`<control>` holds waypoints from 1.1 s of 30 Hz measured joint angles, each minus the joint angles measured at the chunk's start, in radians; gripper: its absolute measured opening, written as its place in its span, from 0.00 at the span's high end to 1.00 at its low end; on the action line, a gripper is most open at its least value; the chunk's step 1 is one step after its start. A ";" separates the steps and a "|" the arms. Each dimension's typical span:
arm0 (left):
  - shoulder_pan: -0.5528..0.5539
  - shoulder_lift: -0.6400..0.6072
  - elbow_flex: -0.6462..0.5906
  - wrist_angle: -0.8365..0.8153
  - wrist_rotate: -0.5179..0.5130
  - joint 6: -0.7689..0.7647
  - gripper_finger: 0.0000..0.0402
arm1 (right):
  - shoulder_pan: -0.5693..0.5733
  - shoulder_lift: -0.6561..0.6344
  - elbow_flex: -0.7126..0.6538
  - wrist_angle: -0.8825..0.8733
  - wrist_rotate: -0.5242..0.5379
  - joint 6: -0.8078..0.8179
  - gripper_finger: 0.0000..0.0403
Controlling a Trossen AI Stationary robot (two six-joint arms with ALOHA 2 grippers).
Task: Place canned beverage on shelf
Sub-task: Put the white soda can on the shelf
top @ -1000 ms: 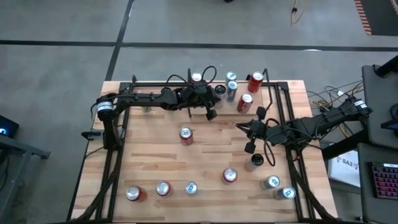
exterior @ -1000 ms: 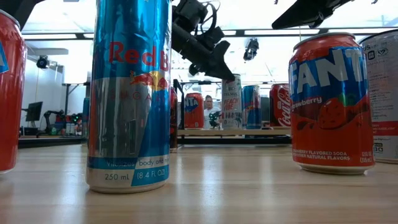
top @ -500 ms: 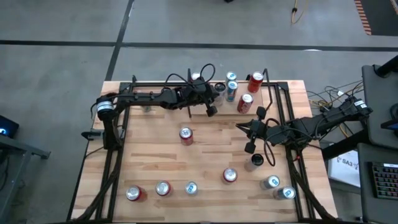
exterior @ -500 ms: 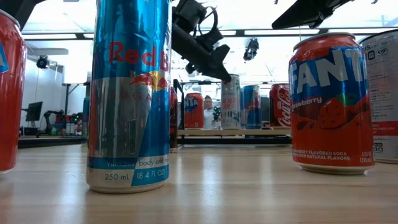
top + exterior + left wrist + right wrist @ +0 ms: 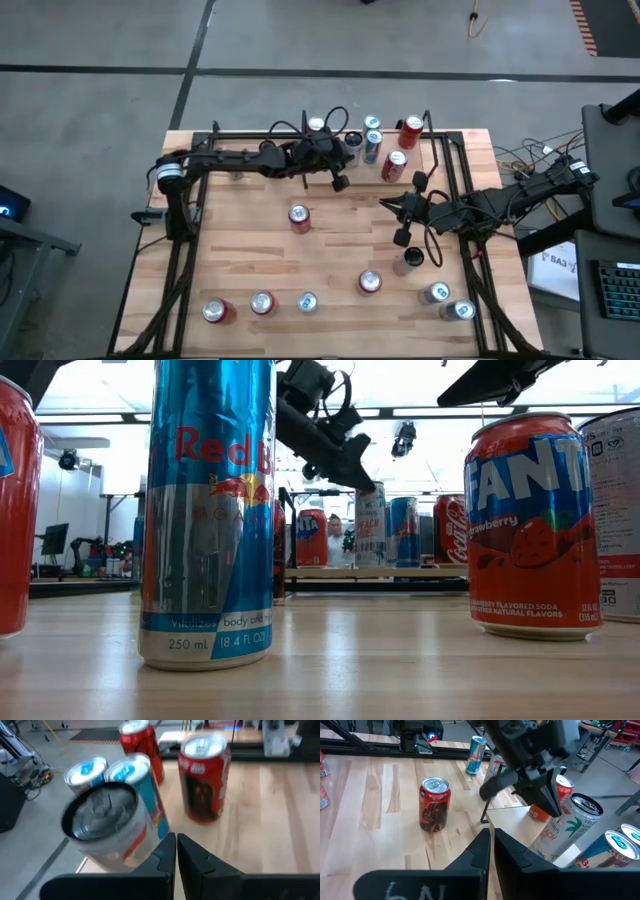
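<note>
Fingers: left fingers (image 5: 176, 851) pressed together, empty, beside tilted white can (image 5: 107, 827) on shelf (image 5: 440, 150)
Right fingers (image 5: 491, 840): closed, empty, above counter (image 5: 330, 250)

Overhead, table-level and two wrist cameras

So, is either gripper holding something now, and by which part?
Nothing is held. The left gripper is shut and empty, beside the white can; the right gripper is shut and empty, above the table.
</note>
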 joint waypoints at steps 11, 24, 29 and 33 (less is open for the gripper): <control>0.027 0.068 0.005 0.010 0.000 0.007 1.00 | 0.000 0.000 -0.001 -0.001 0.000 0.003 0.97; 0.078 0.102 0.006 0.088 -0.004 -0.002 1.00 | 0.000 0.000 -0.001 0.000 0.000 0.011 0.97; 0.055 0.102 0.006 0.079 0.004 -0.003 1.00 | 0.000 0.001 -0.002 -0.001 0.000 0.012 0.97; 0.051 0.102 0.006 0.083 0.005 0.030 1.00 | 0.000 0.001 -0.003 -0.001 0.000 0.011 0.97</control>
